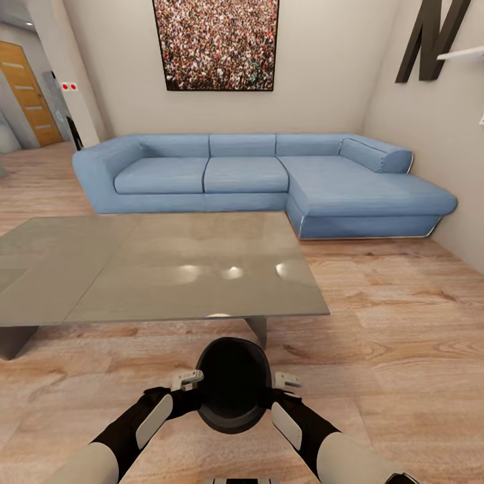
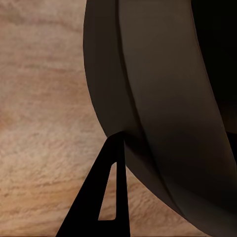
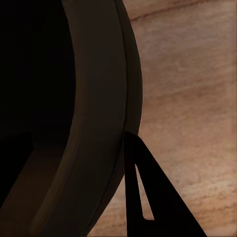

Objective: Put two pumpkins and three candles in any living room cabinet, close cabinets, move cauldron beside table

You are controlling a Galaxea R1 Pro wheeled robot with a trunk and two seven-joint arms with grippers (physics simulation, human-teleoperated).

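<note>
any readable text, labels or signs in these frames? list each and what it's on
"N": large dark letter mounted on the right-hand wall, cut off by the frame edge.
Small red-and-white sign on the wall by the hallway: too small to read.
Cauldron, table: no markings seen.

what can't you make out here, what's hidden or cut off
- Cauldron feet and underside: head view, hidden by its own body.
- Left gripper and right gripper: fingertips hidden behind the cauldron's sides, grip unclear.
- Table: left end cut off by the edge.
- Wrist views: one finger against the cauldron wall, its partner unseen.
</note>
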